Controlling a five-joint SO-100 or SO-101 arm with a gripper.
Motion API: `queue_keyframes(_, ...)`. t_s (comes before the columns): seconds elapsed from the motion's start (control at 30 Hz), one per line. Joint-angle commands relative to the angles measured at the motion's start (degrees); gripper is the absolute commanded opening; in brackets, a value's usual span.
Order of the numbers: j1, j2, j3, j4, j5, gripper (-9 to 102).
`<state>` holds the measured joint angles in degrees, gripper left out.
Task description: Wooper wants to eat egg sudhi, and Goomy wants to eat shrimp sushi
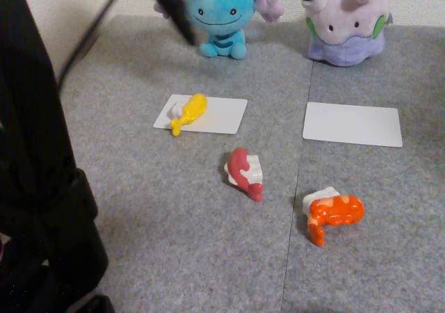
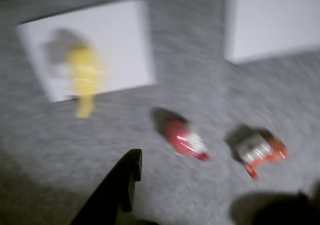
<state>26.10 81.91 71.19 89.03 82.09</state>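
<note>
**Egg served, shrimp up next**

Black finger tip (image 2: 127, 172) juts in at the bottom of the blurred wrist view, with a second dark shape low at the right edge; the two sit far apart, so the gripper (image 2: 210, 195) reads as spread wide with nothing held, though the blur makes that a judgement.

On the grey mat, the egg sudhi (image 1: 188, 112) lies on the left white card (image 1: 222, 115), right in front of Wooper (image 1: 221, 17). That half looks done! Over by Goomy (image 1: 345, 24) the other white card (image 1: 352, 124) is bare.

So the step in hand, by my reading, is the shrimp run. The shrimp sushi (image 1: 334, 213) lies on the mat nearer the fixed camera than Goomy's card, tail curling down. The dark red piece (image 1: 245, 172) lies between the two cards, a little nearer. That one's the decoy.

In the wrist view the shrimp sushi (image 2: 260, 152) shows above and between the two dark tips, nearer the right one, clear of both; the red piece (image 2: 186, 139) is closer to the left finger.

Next move calls for swinging right, dropping over the orange piece and closing across its rice block, steering clear of red.
</note>
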Motion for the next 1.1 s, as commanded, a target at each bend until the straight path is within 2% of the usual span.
queue_keyframes(0.0,10.1,1.9,-1.4,1.2,-1.6,68)
queue_keyframes(0.23,22.3,-2.7,-1.4,4.7,-5.2,67)
queue_keyframes(0.5,23.1,-17.0,-1.3,1.9,-5.3,67)
queue_keyframes(0.8,24.9,-20.7,-1.3,-3.1,-5.3,67)
queue_keyframes(1.07,24.6,-20.5,-1.3,-2.4,-5.4,45)
